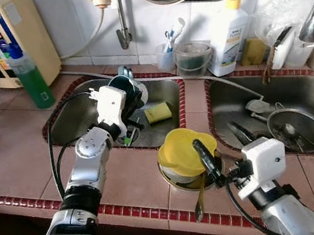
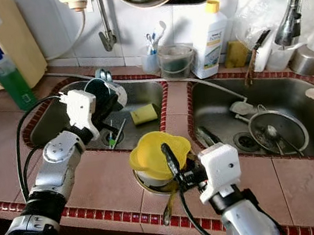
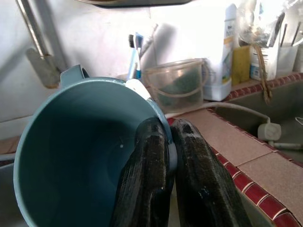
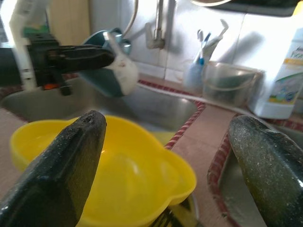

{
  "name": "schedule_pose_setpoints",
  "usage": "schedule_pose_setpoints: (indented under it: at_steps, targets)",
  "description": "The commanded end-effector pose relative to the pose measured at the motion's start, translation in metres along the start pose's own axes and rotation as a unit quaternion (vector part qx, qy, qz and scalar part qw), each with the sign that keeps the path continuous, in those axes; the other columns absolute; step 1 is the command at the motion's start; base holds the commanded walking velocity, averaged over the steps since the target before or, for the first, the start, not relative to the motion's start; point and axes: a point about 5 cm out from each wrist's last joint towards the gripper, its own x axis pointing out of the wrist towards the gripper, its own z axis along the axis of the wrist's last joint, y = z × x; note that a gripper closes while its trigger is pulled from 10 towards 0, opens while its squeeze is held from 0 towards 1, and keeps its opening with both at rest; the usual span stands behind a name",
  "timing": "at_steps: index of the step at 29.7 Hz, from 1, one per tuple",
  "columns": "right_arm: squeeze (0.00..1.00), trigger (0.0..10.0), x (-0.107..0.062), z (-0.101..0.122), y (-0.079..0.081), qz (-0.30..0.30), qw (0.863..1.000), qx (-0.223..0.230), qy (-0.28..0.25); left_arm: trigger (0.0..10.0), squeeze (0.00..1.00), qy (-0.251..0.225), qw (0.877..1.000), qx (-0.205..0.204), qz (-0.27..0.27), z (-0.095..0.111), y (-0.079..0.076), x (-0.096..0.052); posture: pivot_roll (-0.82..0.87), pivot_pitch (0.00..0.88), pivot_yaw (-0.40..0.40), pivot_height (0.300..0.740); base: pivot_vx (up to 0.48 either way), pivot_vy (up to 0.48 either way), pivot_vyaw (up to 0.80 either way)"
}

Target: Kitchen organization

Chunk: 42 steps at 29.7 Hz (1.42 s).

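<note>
While the left hand (image 3: 168, 156) pinches the rim of the teal cup (image 3: 80, 146), its two fingers pressed together on the wall, the cup hangs tilted above the left sink basin (image 1: 72, 121), its mouth turned back toward the wrist and its handle toward the tiled wall. A yellow sponge (image 1: 158, 112) lies in that same basin, to the right of the cup. The right hand (image 4: 165, 156) is spread wide and holds nothing; the yellow bowl (image 1: 183, 152) sits ahead of it and to the left, just below the open fingers, stacked on a metal dish (image 1: 178, 180) on the tabletop (image 1: 128, 184) at the near edge of the basin. I judge the bowl to be the right hand's next target, since it is far nearer than the left and already faces the rim.
</note>
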Motion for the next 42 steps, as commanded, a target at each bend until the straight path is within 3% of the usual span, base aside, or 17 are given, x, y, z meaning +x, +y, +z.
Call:
schedule_pose_setpoints:
  at_steps: [1, 20, 42]
  targets:
    - [0.00, 10.0, -0.003, 0.007, 0.001, 0.004, 1.000, 0.006, -0.006, 10.0, 0.00, -0.010, 1.000, 0.017, -0.015, 0.008, -0.001, 0.006, -0.40, 0.124, 0.015, 0.732, 0.000, 0.000, 0.00]
    - [0.00, 10.0, -0.022, 0.026, 0.013, 0.046, 0.997, 0.060, -0.005, 10.0, 0.00, 0.005, 0.997, 0.070, -0.033, 0.023, 0.021, 0.017, -0.41, 0.171, 0.003, 0.732, 0.000, 0.000, 0.00]
    - [0.00, 10.0, -0.041, 0.045, 0.016, 0.061, 0.994, 0.092, 0.017, 10.0, 0.00, 0.040, 0.994, 0.101, -0.023, 0.021, 0.047, 0.004, -0.42, 0.250, -0.024, 0.732, 0.000, 0.000, 0.00]
